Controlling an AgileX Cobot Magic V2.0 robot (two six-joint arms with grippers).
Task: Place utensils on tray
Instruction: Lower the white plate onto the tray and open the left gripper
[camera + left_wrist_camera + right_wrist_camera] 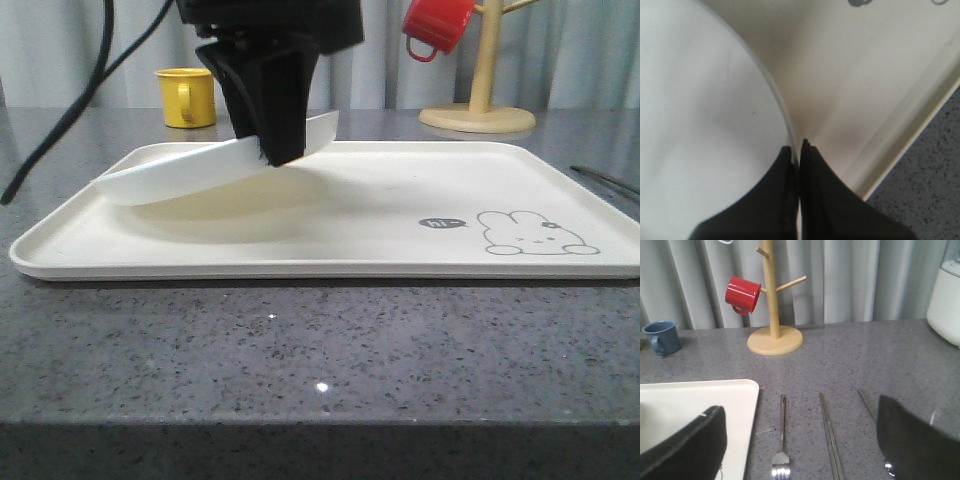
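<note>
Left end effector (272, 150) is clamped on the plate (190, 170) rim, holding it tilted over the tray (400, 215). Right end effector (800, 440) has its fingers spread apart above the fork (782, 440), chopsticks (830, 437) and spoon (867, 407), all lying on the bench (865, 360) beside the tray.

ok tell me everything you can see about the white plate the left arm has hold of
The white plate is round, smooth and plain, glossy like ceramic or melamine, with a thin rim. The left gripper has its black jaws shut on the plate's edge. In the front view the plate hangs tilted above the left half of the cream tray, its gripped side higher, its low end close to the tray's left rim, casting a soft shadow. Whether that low end touches the tray is unclear. Nothing lies on it.
</note>
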